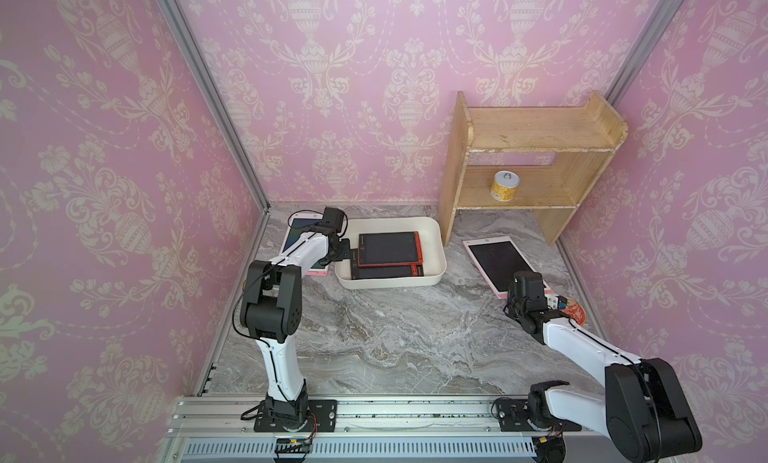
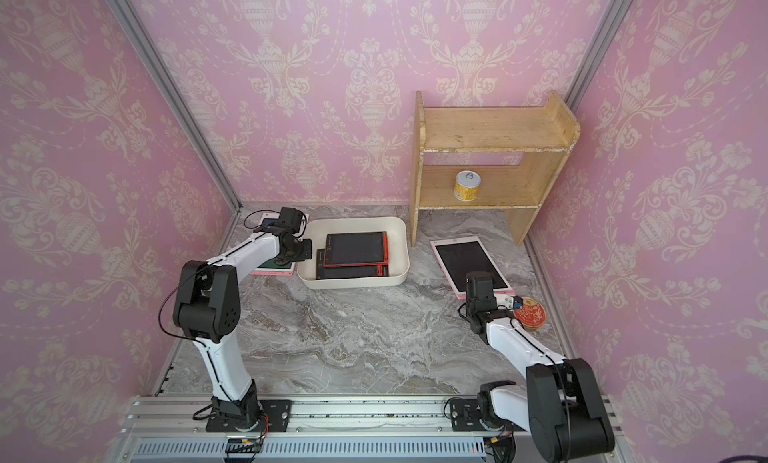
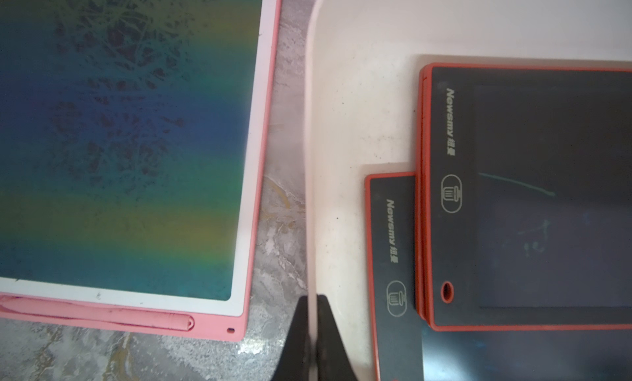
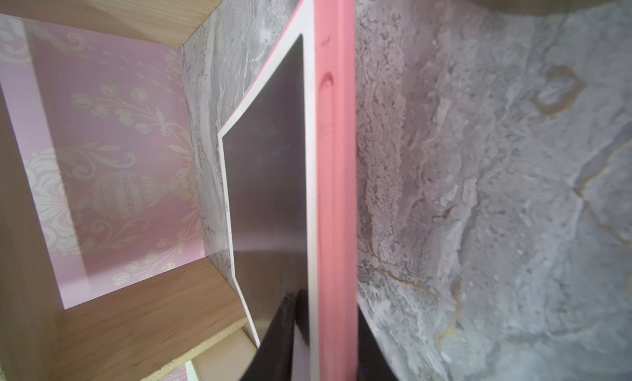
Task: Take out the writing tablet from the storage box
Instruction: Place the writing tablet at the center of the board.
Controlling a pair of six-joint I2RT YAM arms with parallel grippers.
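On the marble table [image 1: 395, 336], two red tablets [image 1: 388, 249] sit in the storage box [image 1: 435, 249], its wall pinched by the left gripper [image 1: 348, 249]; the right gripper [image 4: 333, 328] straddles an outside pink tablet [image 1: 498, 257] (grip unclear).

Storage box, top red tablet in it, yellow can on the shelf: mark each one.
storage box [image 1: 390, 283], in a top view, on its near outer wall.
top red tablet [image 1: 389, 249], in a top view, middle of its dark screen.
yellow can [image 1: 503, 188], in a top view, on its labelled side.
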